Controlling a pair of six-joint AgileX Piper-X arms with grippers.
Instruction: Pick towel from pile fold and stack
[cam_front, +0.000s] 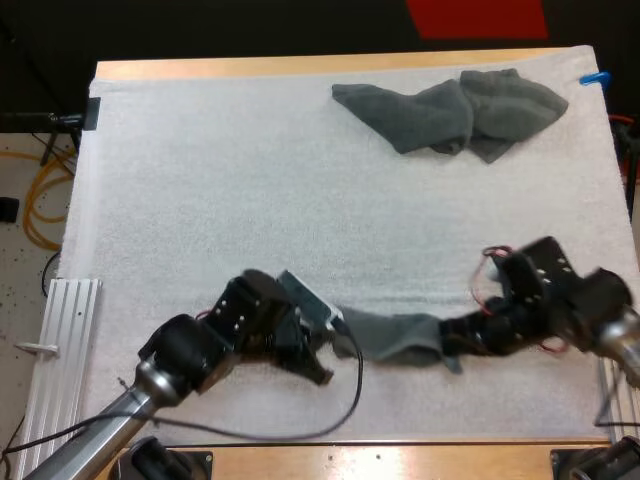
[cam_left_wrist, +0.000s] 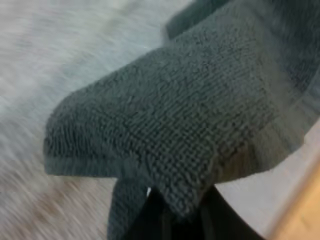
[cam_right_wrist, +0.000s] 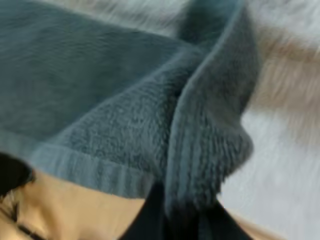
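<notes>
The left pincer (cam_front: 333, 348) is clamped on the 9 o'clock end of a dark grey-green towel (cam_front: 395, 338), and the right pincer (cam_front: 452, 348) bites its 3 o'clock end. In each wrist view a towel corner is pinched between that arm's black fingers, with the terry draping away from the grip. The towel hangs as a short, sagging band between the two, low over the white mat (cam_front: 230, 200) at about 6 o'clock, near the front edge of the desk (cam_front: 400, 458). Holding opposite ends looks meant to let the arms draw the cloth out flat so it can be laid down and folded. The span is bunched and narrow, so I judge the spreading not yet done. The crumpled pile (cam_front: 450, 115) lies well apart at 1 o'clock on the mat, which leaves the middle as folding room.
</notes>
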